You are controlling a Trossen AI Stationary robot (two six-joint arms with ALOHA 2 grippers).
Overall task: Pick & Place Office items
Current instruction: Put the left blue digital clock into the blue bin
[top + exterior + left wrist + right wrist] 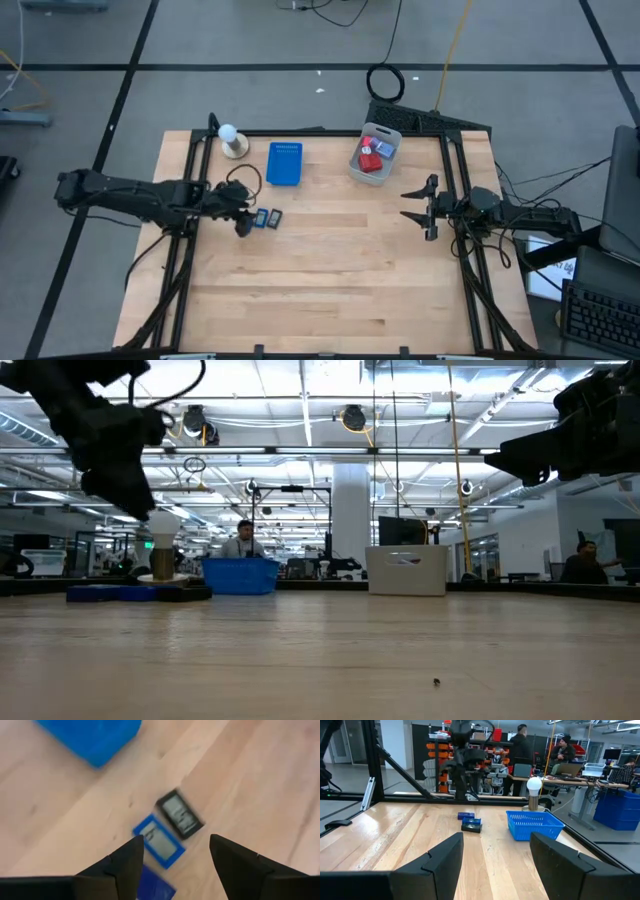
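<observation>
While both arms hang over the wooden surface [330, 270], the legend reads as follows.

Left end effector [176, 851]: fingers spread apart with nothing between them, poised above the three small rectangles.
Small rectangles [159, 842]: three pieces lie on the surface in a close row; one dark-framed, one blue-framed, each with a grey face; the third, plain blue, is partly hidden by a finger and cut off at the frame edge in the left wrist view.
Overhead detail: the rectangles [266, 217] appear as small blue and dark shapes just beside the left end effector [243, 222]; their faces cannot be read.
Right end effector [424, 206]: open and empty, well apart from the items, at the surface's right side.
Grey bin [375, 153]: holds red and pale pieces; the individual pieces are small but can be told apart.
Blue tray [284, 163]: sits near the far edge; from the right wrist it reads as a mesh basket [534, 824].
White ball on base [231, 139]: stands just beside the blue tray.
Low view: the rectangles are a dim blue strip [120, 593].
</observation>
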